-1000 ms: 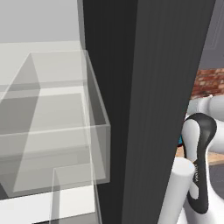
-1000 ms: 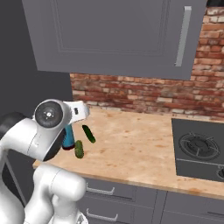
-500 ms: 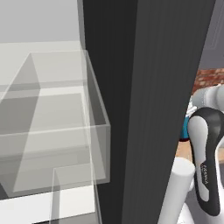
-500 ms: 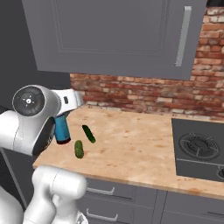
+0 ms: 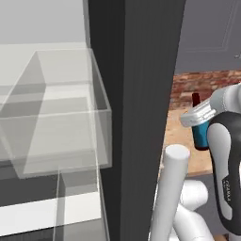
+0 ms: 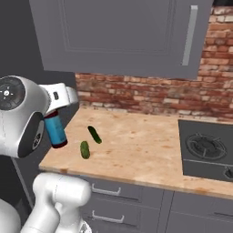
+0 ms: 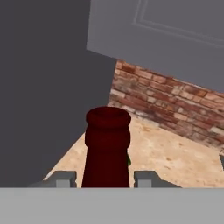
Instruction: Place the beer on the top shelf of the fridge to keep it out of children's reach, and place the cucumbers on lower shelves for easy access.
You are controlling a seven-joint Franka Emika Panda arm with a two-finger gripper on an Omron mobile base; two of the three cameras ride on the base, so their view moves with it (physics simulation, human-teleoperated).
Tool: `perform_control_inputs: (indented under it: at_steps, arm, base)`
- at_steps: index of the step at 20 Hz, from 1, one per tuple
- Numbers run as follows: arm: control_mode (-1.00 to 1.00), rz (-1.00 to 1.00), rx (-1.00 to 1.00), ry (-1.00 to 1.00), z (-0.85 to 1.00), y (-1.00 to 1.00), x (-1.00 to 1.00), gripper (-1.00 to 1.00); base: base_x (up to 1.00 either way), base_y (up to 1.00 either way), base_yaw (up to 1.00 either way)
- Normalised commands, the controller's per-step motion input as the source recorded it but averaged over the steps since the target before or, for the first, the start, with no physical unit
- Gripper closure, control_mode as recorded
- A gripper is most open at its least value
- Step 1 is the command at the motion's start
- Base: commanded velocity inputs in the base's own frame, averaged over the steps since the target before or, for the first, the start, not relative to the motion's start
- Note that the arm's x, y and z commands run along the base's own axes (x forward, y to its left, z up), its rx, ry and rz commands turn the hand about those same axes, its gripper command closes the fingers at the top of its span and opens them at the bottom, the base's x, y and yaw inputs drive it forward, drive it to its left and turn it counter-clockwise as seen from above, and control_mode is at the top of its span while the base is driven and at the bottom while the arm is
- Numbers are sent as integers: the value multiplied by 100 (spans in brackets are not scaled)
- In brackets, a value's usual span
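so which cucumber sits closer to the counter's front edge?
The cucumber lying left of the other, nearer the beer. The second cucumber lies further back toward the brick wall, angled diagonally.

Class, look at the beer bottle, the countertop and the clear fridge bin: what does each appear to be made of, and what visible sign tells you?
Beer bottle: probably dark glass, with a blue-teal label that looks like paper or film, and a reddish neck.
Countertop: light wood or a wood-look laminate, judging by its mottled tan grain and matte finish.
Fridge bin: clear plastic or glass; its far walls show through.
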Motion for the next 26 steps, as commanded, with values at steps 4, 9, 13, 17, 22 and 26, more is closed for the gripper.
perform_control_inputs:
  at_steps: [4,9,13,17,22,26]
  arm:
    - [100,0,0,0,0,0,0,100]
    - [100,0,0,0,0,0,0,100]
    - [100,0,0,0,0,0,0,100]
    - [100,0,0,0,0,0,0,100]
    - [100,0,0,0,0,0,0,100]
    - [100,0,0,0,0,0,0,100]
  base:
    - [-92,0,0]
    - [-99,4,0]
    - [-99,12,0]
    - [-89,33,3]
    - [-45,86,6]
    - [-23,100,5]
